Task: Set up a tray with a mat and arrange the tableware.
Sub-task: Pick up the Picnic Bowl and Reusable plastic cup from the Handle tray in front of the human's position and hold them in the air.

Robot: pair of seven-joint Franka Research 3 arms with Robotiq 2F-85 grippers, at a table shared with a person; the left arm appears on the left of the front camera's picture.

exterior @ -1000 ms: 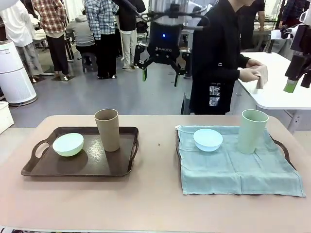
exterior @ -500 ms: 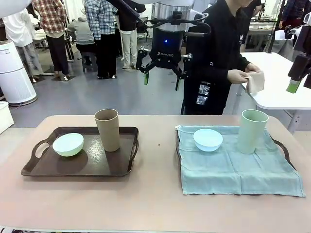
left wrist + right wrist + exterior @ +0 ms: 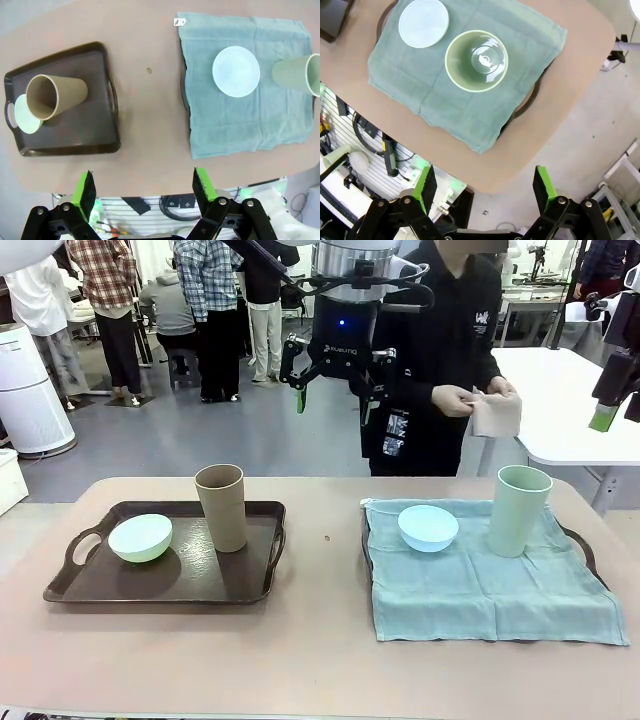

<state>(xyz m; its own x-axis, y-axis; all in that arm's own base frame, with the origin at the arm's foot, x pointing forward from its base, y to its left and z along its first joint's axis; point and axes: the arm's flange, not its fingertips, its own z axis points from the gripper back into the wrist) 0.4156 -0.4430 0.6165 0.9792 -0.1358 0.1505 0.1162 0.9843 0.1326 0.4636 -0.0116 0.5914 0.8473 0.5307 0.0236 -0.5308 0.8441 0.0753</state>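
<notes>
My left pincer (image 3: 144,181) and right pincer (image 3: 485,181) both hang open and empty, high above the table (image 3: 320,660).

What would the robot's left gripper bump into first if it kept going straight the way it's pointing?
Probably bare table, between the brown tray and the green cloth. The left gripper points down with open jaws; depth is hard to judge.

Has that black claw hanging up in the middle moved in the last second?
Hardly: the left gripper has stayed almost still, hanging open over the middle of the table.
</notes>
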